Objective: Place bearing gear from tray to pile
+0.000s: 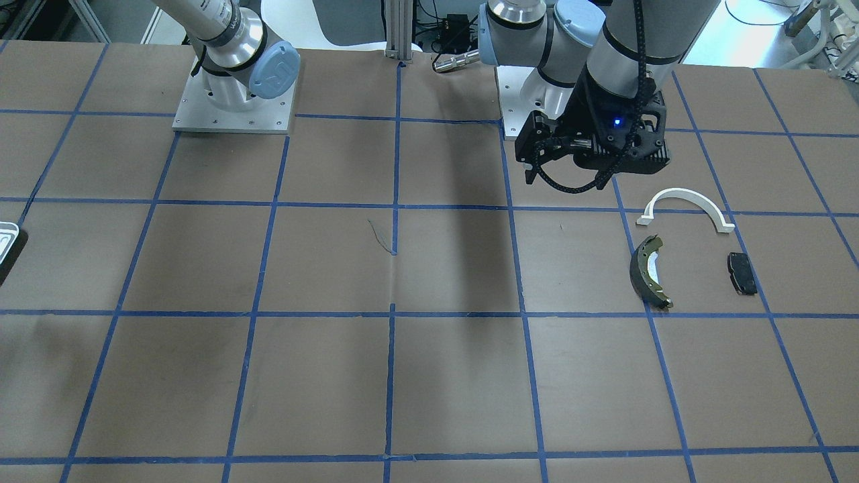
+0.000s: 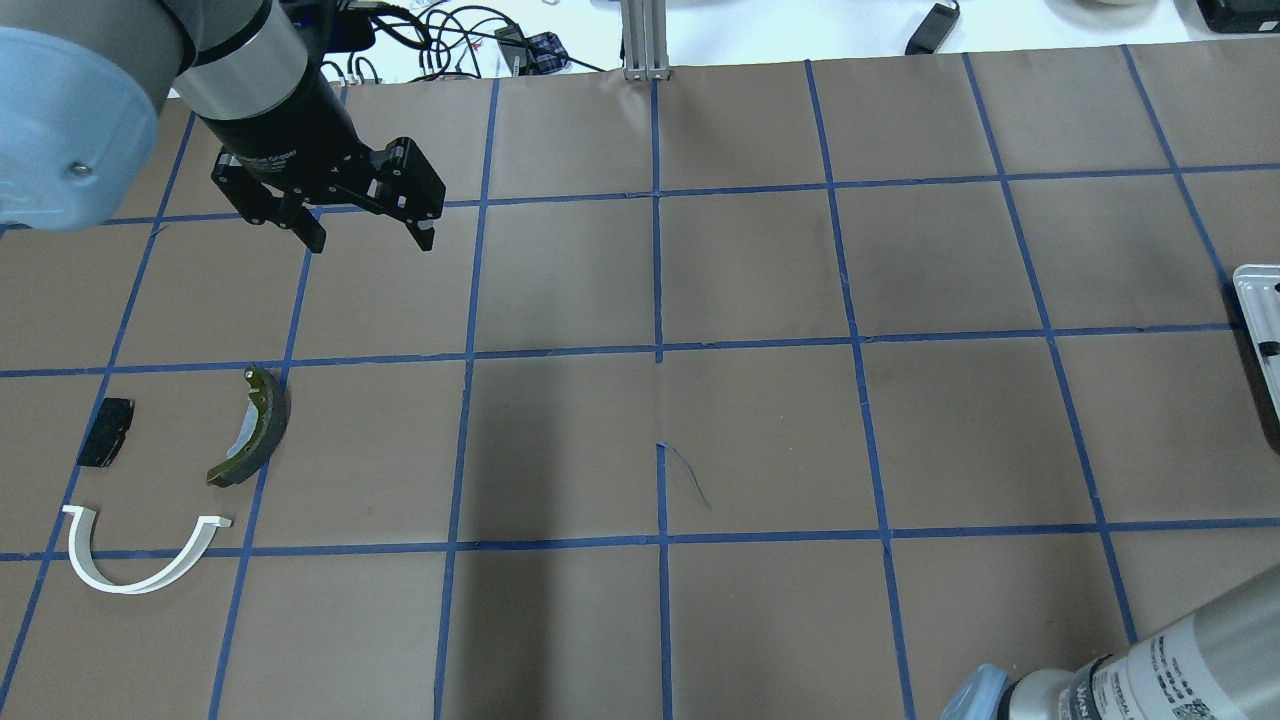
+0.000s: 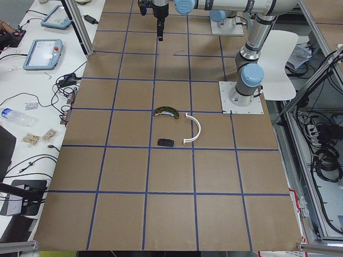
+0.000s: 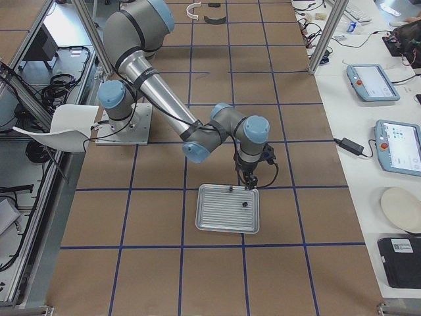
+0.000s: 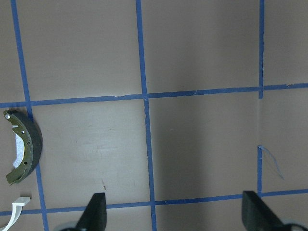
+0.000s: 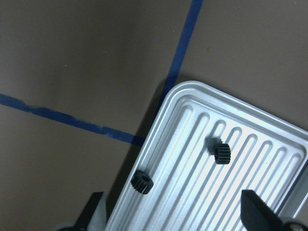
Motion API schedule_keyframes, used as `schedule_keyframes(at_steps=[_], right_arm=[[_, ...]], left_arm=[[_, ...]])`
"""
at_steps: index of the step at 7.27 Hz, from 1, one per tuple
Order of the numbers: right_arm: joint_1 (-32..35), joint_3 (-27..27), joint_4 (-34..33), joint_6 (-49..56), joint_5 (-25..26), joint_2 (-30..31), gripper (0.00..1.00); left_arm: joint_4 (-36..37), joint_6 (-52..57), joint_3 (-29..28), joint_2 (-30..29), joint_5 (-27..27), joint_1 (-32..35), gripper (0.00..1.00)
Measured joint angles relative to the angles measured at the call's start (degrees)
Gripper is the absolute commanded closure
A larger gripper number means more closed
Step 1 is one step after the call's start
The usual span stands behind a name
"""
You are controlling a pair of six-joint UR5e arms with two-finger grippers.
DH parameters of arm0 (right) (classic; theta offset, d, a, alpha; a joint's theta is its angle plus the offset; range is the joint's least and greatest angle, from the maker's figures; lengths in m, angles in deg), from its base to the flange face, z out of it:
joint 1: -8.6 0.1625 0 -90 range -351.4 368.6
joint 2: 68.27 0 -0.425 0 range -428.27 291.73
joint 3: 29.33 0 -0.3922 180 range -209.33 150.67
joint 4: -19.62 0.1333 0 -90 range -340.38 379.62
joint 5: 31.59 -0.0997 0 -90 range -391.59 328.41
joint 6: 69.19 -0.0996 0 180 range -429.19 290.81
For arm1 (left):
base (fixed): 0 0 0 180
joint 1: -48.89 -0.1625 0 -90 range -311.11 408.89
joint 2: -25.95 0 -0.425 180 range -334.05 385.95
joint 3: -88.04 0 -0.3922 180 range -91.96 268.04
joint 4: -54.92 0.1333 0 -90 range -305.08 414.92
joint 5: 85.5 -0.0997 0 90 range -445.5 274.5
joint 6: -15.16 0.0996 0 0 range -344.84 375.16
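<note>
Two bearing gears, tiny black toothed wheels, lie in the ribbed silver tray [image 6: 192,89]: one [image 6: 141,182] at its left rim, one [image 6: 222,154] further in. My right gripper [image 6: 173,216] hangs open just above the tray's corner [image 4: 227,210], holding nothing. The pile lies far off on the left side: a white arc [image 2: 130,580], a brake shoe [image 2: 255,430] and a black pad [image 2: 107,445]. My left gripper [image 2: 372,243] is open and empty, raised above the table beyond the pile.
The brown table with its blue tape grid [image 2: 660,360] lies between tray and pile. The tray's edge [image 2: 1262,310] shows at the table's right side. Both arm bases [image 1: 231,100] stand at the robot's edge. Cables and tablets lie off the table.
</note>
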Motion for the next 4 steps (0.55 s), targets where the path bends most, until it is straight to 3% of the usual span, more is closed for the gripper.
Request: schedule_keyframes(at_steps=[4], right_arm=[[-3.5,1.9,-5.8,8.1,-1.1,-6.1,0.03]], left_arm=[[0.0,0.0,0.0,0.0,0.1,0.0,0.00]])
